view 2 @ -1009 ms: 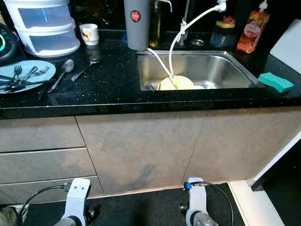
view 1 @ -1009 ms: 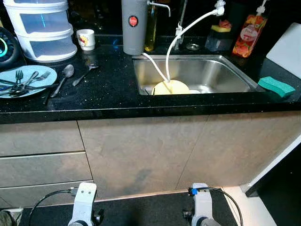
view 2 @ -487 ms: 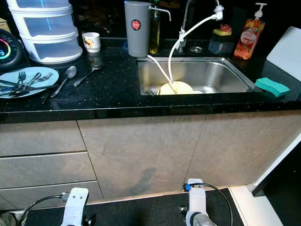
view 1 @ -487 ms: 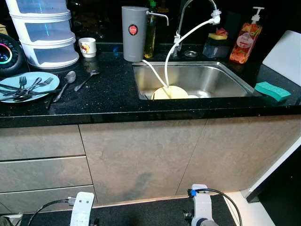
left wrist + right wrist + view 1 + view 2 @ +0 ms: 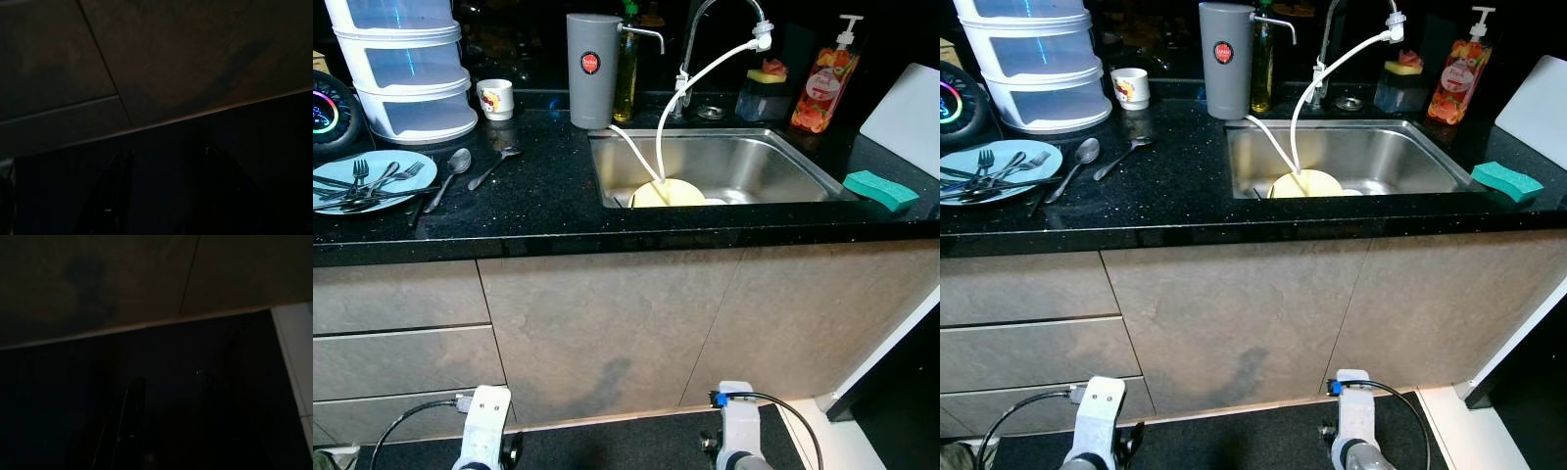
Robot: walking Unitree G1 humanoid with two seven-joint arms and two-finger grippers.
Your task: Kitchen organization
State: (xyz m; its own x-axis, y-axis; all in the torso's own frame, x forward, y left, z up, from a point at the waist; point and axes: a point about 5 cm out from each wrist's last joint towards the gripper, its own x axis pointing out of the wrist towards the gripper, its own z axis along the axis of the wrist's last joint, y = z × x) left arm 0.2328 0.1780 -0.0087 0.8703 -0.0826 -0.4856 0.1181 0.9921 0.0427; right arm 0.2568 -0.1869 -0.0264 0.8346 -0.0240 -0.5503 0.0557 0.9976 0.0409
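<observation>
Both arms hung idle before the beige cabinet doors (image 5: 607, 333); the left gripper (image 5: 166, 196) and right gripper (image 5: 171, 426) had their fingers apart, holding nothing; forks lay on the pale blue plate (image 5: 411, 162) on the black speckled counter (image 5: 538, 196); two loose metal spoons (image 5: 455, 166) lay just beside it.

Home kitchen: steel sink (image 5: 759, 166), black counter (image 5: 538, 191), cutlery plate (image 5: 367, 176).

On the bench (image 5: 548, 196): sink (image 5: 773, 166) at right with a plate (image 5: 668, 192) inside, sponge (image 5: 879, 188) beside it further right. At far left, dish (image 5: 406, 162) holding forks (image 5: 357, 176); spoons (image 5: 450, 171) just right of it; cup (image 5: 495, 98) behind.
</observation>
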